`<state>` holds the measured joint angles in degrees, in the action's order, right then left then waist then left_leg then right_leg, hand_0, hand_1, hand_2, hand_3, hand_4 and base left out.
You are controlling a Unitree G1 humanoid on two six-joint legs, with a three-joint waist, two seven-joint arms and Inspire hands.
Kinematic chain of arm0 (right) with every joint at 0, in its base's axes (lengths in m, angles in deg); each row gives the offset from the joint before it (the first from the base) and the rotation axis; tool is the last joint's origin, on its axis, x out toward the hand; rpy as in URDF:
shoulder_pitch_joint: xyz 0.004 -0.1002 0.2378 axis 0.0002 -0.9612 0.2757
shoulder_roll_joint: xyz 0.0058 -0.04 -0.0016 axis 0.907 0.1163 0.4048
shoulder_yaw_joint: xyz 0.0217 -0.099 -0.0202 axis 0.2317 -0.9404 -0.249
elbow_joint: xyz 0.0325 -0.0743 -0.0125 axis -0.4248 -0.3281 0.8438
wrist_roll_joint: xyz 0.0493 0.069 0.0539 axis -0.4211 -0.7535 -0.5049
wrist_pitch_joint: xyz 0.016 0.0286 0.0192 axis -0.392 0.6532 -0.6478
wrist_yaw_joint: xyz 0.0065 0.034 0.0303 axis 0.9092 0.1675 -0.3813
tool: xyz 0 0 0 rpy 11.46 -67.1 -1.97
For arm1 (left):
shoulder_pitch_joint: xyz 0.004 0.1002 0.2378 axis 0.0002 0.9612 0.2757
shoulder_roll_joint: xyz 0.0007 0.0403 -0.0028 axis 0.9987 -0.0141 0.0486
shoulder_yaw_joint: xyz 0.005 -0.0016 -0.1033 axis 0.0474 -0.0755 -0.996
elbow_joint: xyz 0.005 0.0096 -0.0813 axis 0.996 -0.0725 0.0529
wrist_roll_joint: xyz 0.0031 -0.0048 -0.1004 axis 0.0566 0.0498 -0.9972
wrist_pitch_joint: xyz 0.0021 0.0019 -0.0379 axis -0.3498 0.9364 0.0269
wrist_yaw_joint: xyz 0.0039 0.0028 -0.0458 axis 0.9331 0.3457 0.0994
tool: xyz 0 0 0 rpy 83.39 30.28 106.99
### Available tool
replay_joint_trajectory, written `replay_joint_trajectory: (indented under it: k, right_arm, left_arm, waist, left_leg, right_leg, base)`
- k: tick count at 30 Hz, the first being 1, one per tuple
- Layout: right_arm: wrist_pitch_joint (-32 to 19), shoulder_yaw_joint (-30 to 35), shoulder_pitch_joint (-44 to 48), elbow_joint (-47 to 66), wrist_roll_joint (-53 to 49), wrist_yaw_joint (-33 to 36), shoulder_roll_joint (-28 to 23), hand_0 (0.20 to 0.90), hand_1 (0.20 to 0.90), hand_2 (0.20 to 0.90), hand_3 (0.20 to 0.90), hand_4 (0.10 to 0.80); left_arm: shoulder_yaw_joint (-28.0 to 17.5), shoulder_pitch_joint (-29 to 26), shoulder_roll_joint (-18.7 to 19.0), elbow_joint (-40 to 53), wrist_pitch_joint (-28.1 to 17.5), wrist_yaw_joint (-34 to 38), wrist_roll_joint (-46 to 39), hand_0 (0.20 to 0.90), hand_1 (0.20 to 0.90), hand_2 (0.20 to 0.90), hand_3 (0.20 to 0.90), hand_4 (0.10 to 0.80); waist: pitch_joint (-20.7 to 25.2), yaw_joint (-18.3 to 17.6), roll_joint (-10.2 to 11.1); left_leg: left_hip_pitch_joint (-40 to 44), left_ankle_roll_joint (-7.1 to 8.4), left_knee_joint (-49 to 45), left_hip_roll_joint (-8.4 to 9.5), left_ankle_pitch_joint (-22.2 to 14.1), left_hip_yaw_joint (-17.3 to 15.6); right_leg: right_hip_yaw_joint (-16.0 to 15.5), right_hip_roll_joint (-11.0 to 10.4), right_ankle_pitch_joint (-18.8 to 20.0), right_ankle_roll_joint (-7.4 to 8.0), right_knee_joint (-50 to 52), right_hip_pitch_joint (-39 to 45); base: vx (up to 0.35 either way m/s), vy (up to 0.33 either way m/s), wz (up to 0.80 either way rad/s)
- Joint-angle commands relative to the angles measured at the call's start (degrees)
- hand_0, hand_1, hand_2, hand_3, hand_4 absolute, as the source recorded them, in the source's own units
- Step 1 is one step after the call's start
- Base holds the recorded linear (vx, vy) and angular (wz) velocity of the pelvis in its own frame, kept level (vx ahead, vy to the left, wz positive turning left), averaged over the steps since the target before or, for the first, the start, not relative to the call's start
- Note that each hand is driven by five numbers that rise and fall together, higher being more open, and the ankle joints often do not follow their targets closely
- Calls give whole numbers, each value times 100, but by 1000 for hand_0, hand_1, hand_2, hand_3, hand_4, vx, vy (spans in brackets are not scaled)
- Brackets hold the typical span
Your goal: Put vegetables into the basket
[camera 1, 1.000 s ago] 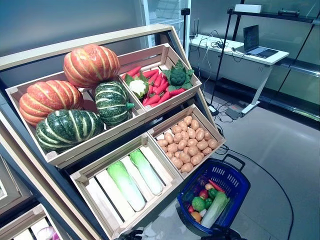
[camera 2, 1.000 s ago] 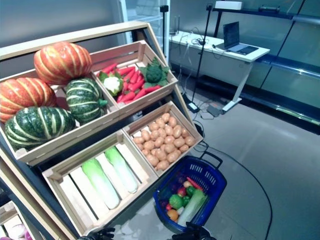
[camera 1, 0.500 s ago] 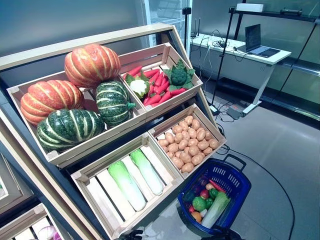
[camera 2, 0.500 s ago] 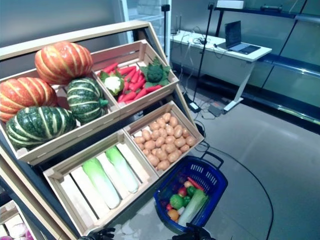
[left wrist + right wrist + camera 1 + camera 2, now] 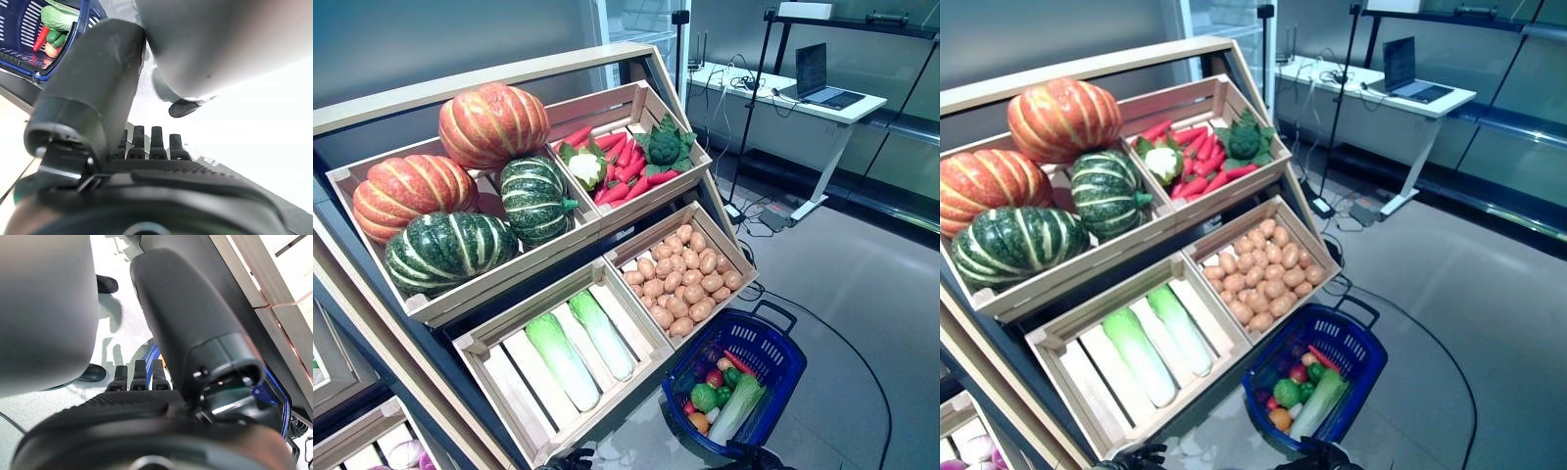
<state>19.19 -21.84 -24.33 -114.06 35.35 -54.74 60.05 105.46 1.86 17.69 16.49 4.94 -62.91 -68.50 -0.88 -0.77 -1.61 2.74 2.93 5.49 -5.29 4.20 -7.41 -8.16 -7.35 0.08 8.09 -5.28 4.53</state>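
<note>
A blue basket (image 5: 769, 338) with a black handle stands on the floor at the foot of the wooden display. It holds a green pepper (image 5: 703, 398), a long pale-green cabbage (image 5: 736, 409) and small red and orange pieces. Above it are crates of potatoes (image 5: 680, 279), long cabbages (image 5: 578, 348), red vegetables with broccoli and cauliflower (image 5: 626, 166), and pumpkins (image 5: 494, 127). My left hand (image 5: 570, 458) and right hand (image 5: 744, 457) hang low at the view's bottom edge, below the crates. Both wrist views show straight fingers (image 5: 146, 144) (image 5: 137, 377) holding nothing.
The slanted wooden display fills the left and middle. Another low crate with purple onions (image 5: 406, 455) shows at the bottom left. A white desk (image 5: 803, 103) with a laptop stands at the back right, cables trailing on the grey floor beside it.
The whole picture has shifted slightly, so the camera moved a little. The vegetables, the basket and both hands keep their places.
</note>
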Motion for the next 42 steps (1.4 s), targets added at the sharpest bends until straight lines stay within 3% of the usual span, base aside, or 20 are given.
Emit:
replay_joint_trajectory:
  k: [1, 10, 14, 15, 18, 21, 24, 28, 35, 40, 42]
  right_arm:
    - [-231, -191, 519, -85, 211, -206, 7, 900, 900, 900, 900, 800]
    - [-224, -229, 570, -94, 237, -246, 31, 900, 900, 900, 900, 800]
    - [-195, -293, 608, -58, 211, -237, -1, 900, 900, 900, 900, 800]
    - [-142, -369, 638, 15, 141, -215, -39, 900, 900, 900, 900, 800]
    - [1, -519, 709, 198, 113, -196, -148, 900, 900, 900, 900, 800]
    - [81, -559, 708, 323, 99, -168, -236, 900, 900, 900, 900, 800]
    - [105, -470, 686, 338, 98, -165, -363, 900, 900, 900, 900, 800]
    - [-8, -341, 629, 229, 16, -182, -399, 900, 900, 900, 900, 800]
    - [-47, -213, 203, 495, 98, -216, -570, 900, 900, 900, 900, 800]
    - [-183, -191, 106, 499, 95, -362, -820, 900, 900, 900, 900, 800]
    - [-221, -188, 136, 473, 64, -409, -895, 900, 900, 900, 900, 800]
  left_arm:
    - [106, -585, -12, -316, -190, 16, 35, 900, 900, 900, 900, 800]
    - [88, -530, -37, -336, -308, 48, 245, 900, 900, 900, 900, 800]
    - [516, -607, 84, -158, -1029, 234, 1497, 900, 900, 900, 900, 800]
    - [807, -715, 228, 133, -1383, 165, 1848, 900, 900, 900, 900, 800]
    - [1444, -1018, 595, 1374, -1669, 217, 2340, 900, 900, 900, 900, 800]
    - [1832, -1301, 1012, 2704, -1477, -35, 2303, 900, 900, 900, 900, 800]
    - [2171, -1880, 1735, 4890, -1078, -775, 1876, 900, 900, 900, 900, 800]
    - [2115, -2344, 2242, 6112, -1126, -717, 2354, 900, 900, 900, 900, 800]
    - [1609, -2682, 3481, 6971, -884, -383, 3695, 900, 900, 900, 900, 800]
    - [1789, -3003, 4304, 6881, -924, -743, 4817, 900, 900, 900, 900, 800]
    - [1918, -3136, 4439, 6888, -919, -1021, 5021, 900, 900, 900, 900, 800]
  waist:
    - [-218, 39, 188]
    - [-187, 37, 181]
    - [-202, 17, 158]
    - [-230, -8, 143]
    - [-312, -72, 85]
    - [-374, -95, 43]
    - [-402, -62, -28]
    - [-361, -18, -27]
    - [-313, -12, -33]
    - [-405, -67, -75]
    - [-444, -71, -89]
  left_leg:
    - [113, -107, -49, 113, -404, 40]
    - [149, -94, -49, 86, -423, 6]
    - [169, -95, -49, 83, -435, -29]
    - [172, -86, -49, 82, -435, -47]
    - [164, -74, -49, 73, -442, -89]
    - [154, -82, -49, 66, -451, -117]
    - [120, -99, -49, 60, -453, -63]
    - [121, -92, -49, 52, -470, 6]
    - [111, -27, -49, -38, -440, 47]
    - [34, 21, -49, -88, -355, 68]
    - [9, 28, -49, -84, -336, 72]
  right_leg:
    - [-66, -217, 228, 43, 99, -76]
    - [-43, -187, 227, 24, 52, -32]
    - [-19, -177, 203, 27, 81, -36]
    - [24, -169, 186, 32, 112, -55]
    - [101, -151, 170, 45, 160, -117]
    - [137, -148, 158, 48, 170, -145]
    - [105, -154, 165, 68, 170, -149]
    - [0, -156, 172, 90, 111, -71]
    - [-137, -149, 123, 84, 95, -20]
    - [-157, -109, 75, 30, 207, -144]
    - [-169, -91, 57, 8, 243, -183]
  base:
    - [-49, -11, -1]
    - [-5, -1, 0]
    - [0, 0, 0]
    - [-22, -4, -3]
    - [-48, 7, -7]
    - [-41, 0, -8]
    - [-1, -25, 0]
    - [49, -56, 5]
    - [72, -54, 2]
    - [54, -21, 10]
    - [36, -16, 7]
